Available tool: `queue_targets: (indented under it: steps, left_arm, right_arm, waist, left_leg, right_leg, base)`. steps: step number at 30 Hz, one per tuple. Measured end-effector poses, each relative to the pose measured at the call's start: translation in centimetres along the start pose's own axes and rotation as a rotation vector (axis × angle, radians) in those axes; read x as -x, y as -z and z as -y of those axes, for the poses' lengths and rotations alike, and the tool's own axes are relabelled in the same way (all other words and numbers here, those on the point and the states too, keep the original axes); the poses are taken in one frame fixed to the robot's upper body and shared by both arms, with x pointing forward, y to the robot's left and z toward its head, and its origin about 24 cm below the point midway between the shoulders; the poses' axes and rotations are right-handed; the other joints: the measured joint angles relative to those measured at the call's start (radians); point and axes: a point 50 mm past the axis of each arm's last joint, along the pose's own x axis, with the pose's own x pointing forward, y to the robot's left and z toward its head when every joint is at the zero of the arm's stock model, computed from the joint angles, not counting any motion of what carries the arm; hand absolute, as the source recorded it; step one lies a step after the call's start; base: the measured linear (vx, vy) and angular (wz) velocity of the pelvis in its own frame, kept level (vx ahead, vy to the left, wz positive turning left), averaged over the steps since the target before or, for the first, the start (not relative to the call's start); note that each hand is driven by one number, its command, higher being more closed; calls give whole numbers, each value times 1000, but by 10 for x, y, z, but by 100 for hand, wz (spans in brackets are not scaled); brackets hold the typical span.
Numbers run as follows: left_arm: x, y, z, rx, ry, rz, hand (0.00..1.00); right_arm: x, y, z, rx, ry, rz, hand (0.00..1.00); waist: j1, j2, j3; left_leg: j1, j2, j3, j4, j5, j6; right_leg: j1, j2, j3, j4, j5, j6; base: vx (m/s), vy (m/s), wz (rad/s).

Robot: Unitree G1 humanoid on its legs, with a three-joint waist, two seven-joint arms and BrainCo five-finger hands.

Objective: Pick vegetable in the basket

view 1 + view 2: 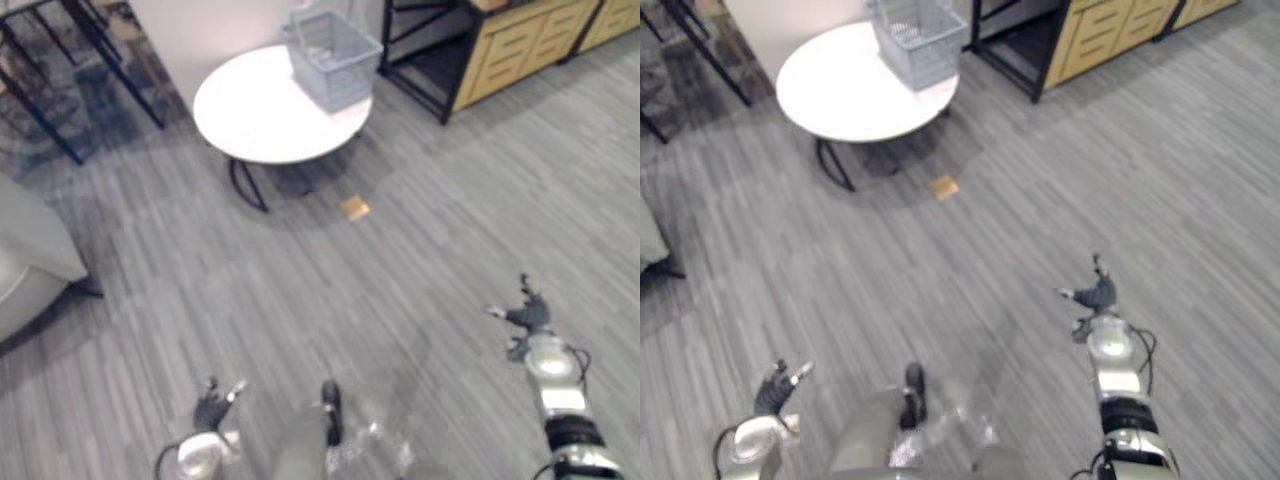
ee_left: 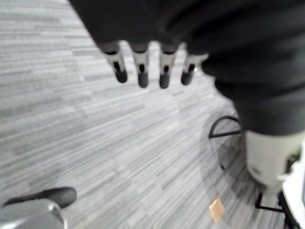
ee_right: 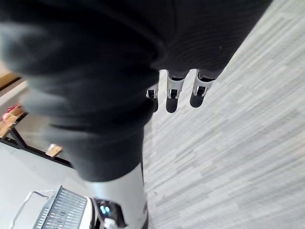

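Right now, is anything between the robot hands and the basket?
Something visible is. Between the left robot hand, the right robot hand and the basket on the white table lies just a flat tan scrap.

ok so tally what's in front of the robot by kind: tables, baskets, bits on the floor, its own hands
round white table: 1
grey basket, standing on the table: 1
tan piece on the floor: 1
robot hands: 2, the left hand and the right hand, both open and holding nothing
total: 5
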Motion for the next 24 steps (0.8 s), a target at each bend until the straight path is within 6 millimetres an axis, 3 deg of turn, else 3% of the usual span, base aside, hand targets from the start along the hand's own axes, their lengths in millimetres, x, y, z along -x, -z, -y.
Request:
queue_targets:
  steps: [1,2,3,4,5,6,7,8,9,10,11,12,14,15,16,17,18,19,21,22,23,24]
  left_arm:
    - [0,1,3,-8,13,-5,0]
    - [1,1,7,-17,30,-4,0]
    - [1,1,9,-22,38,-4,0]
    - [1,0,15,-27,57,2,0]
    - [-2,-7,18,-26,67,24,0]
    - [-4,-11,20,-23,70,38,0]
    - [-9,-23,27,-19,86,69,0]
    - [-14,-31,35,-26,111,87,0]
    - [-16,-33,38,-27,120,88,0]
    - [-16,-30,41,-31,127,75,0]
    - [-15,-26,40,-35,127,61,0]
    - [-10,-13,40,-43,130,23,0]
    - [1,8,36,-60,132,-31,0]
    - [4,13,38,-55,134,-49,0]
    - [8,19,41,-40,136,-67,0]
    - [10,21,42,-35,138,-76,0]
    - [12,24,44,-32,142,-87,0]
    - [12,24,44,-32,142,-86,0]
    - [11,22,45,-33,147,-79,0]
    - [10,21,47,-38,160,-74,0]
    - [10,19,50,-49,179,-67,0]
    - [12,21,53,-57,195,-72,0]
  right_arm:
    - [-3,-13,-1,34,10,52,0]
    - [-7,-29,-1,64,31,112,0]
    - [-8,-38,0,72,47,147,0]
    - [-11,-58,3,101,82,232,0]
    - [-13,-77,7,129,125,309,0]
    - [-14,-84,9,140,144,339,0]
    - [-16,-97,18,159,192,385,0]
    - [-19,-104,29,181,246,404,0]
    - [-20,-108,33,192,273,410,0]
    - [-22,-114,37,200,292,421,0]
    - [-23,-117,38,215,295,431,0]
    - [-24,-121,37,245,300,444,0]
    - [-25,-126,33,285,286,454,0]
    - [-27,-137,30,301,279,488,0]
    - [-28,-148,22,303,260,522,0]
    - [-29,-155,20,302,255,541,0]
    - [-28,-166,10,320,227,588,0]
    - [-27,-170,7,336,222,608,0]
    - [-27,-179,6,345,224,645,0]
    - [-28,-183,10,356,232,657,0]
    - [-29,-182,17,386,236,660,0]
    - [-32,-179,23,419,236,647,0]
  waist:
    - [-12,1,3]
    - [-11,13,9]
    - [-12,26,9]
    - [-16,64,7]
    - [-31,88,9]
    - [-36,89,10]
    - [-49,89,9]
    - [-60,87,9]
    - [-62,80,10]
    - [-62,60,3]
    - [-62,61,3]
    - [-59,94,-2]
    - [-50,157,-21]
    - [-39,189,-4]
    - [-23,201,26]
    - [-18,204,41]
    - [4,193,60]
    - [13,176,66]
    - [21,156,60]
    - [17,150,57]
    - [13,159,52]
    - [11,167,48]
  left_leg:
    - [84,-10,-24,-14,-33,1]
    - [188,-9,-50,-65,-42,0]
    - [240,-4,-72,-101,-44,-2]
    - [327,25,-108,-170,-59,-16]
    - [377,49,-140,-209,-65,-26]
    - [391,56,-162,-220,-69,-27]
    - [403,77,-216,-224,-91,-51]
    - [415,87,-260,-225,-109,-74]
    - [429,88,-276,-225,-117,-81]
    - [463,93,-290,-211,-142,-116]
    - [484,98,-300,-192,-169,-137]
    - [500,151,-309,-120,-202,-159]
    - [432,234,-337,72,-175,-176]
    - [343,280,-349,272,-77,-181]
    - [251,316,-346,481,36,-167]
    - [214,330,-335,573,23,-161]
    - [137,331,-259,687,-36,-150]
    - [109,325,-220,679,-57,-146]
    - [36,291,-85,538,-102,-138]
    - [4,267,19,376,-103,-127]
    - [-1,235,123,193,-63,-109]
    - [1,217,178,67,46,-78]
  right_leg:
    - [-53,5,9,178,11,-5]
    - [-96,12,-20,244,-18,-69]
    - [-115,13,-47,237,-36,-105]
    - [-163,24,-115,163,-70,-165]
    - [-219,26,-170,38,-82,-186]
    - [-249,24,-184,-39,-81,-185]
    - [-299,19,-187,-244,-48,-171]
    - [-316,-13,-175,-482,40,-161]
    - [-317,-33,-164,-580,81,-149]
    - [-314,-71,-134,-687,124,-122]
    - [-302,-82,-123,-698,148,-111]
    - [-287,-58,-127,-606,260,-76]
    - [-271,-8,-187,-500,211,-95]
    - [-230,25,-218,-481,163,-124]
    - [-155,48,-243,-498,129,-146]
    - [-108,57,-252,-516,117,-156]
    - [5,57,-276,-575,103,-176]
    - [46,53,-292,-608,102,-177]
    - [131,40,-336,-699,103,-174]
    - [167,37,-371,-744,108,-167]
    - [196,39,-406,-771,102,-145]
    - [201,50,-421,-763,79,-119]
  base:
    - [697,77,32]
    - [684,51,25]
    - [636,-1,14]
    - [589,-46,37]
    - [577,-78,55]
    - [580,-149,94]
    - [580,-245,125]
    - [710,-356,133]
    - [751,-425,132]
    - [656,-394,100]
    - [702,-431,104]
    - [709,-455,91]
    - [671,-455,67]
    - [592,-427,38]
    - [575,-401,37]
    - [643,-375,32]
    - [515,-271,27]
    - [587,-285,44]
    - [388,-144,54]
    - [437,-49,64]
    - [565,-9,68]
    - [498,40,55]
